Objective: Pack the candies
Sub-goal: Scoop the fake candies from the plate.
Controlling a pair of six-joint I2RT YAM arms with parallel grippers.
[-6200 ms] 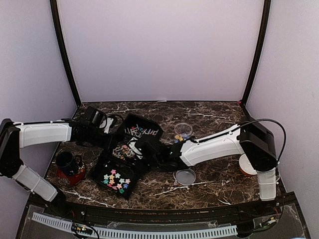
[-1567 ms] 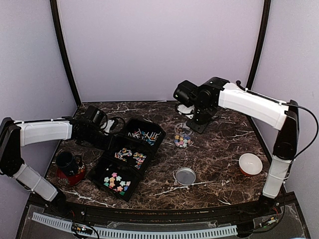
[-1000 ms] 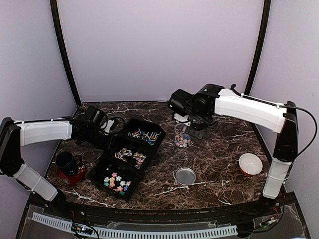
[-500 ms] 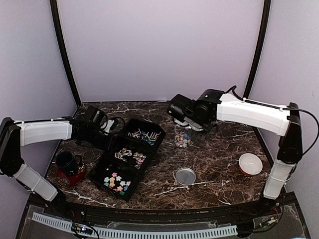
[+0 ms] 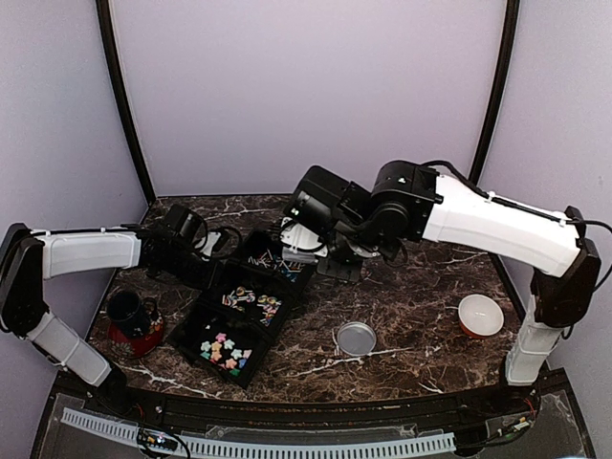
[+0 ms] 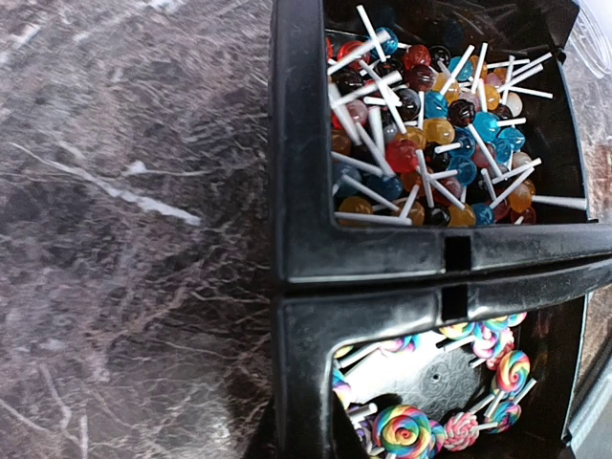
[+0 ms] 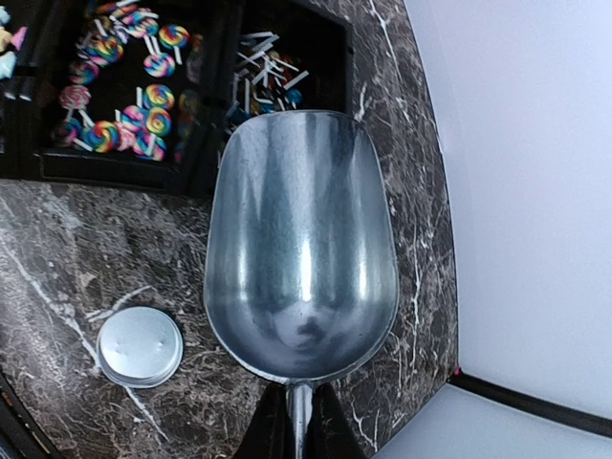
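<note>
The candies are small star-shaped sweets in mixed colours (image 5: 223, 346) in the near compartment of a black three-part tray (image 5: 283, 295). A few show at the top left of the right wrist view (image 7: 6, 38). My right gripper (image 5: 308, 228) is shut on the handle of an empty metal scoop (image 7: 301, 249) and holds it in the air above the tray's far end (image 7: 299, 426). My left gripper (image 5: 212, 256) is shut on the tray's left rim (image 6: 306, 445). The glass jar is hidden behind my right arm.
The tray's far compartment holds ball lollipops (image 6: 430, 115), the middle one swirl lollipops (image 6: 459, 402). A round metal lid (image 5: 356, 337) lies on the marble near the front; it also shows in the right wrist view (image 7: 140, 345). There is a white-and-orange bowl (image 5: 480, 314) at the right and a dark mug (image 5: 129, 316) at the left.
My right arm has swung left from above the jar at the back right to above the tray's far end, carrying the scoop. The jar is now covered by the arm. The left arm has not moved.
</note>
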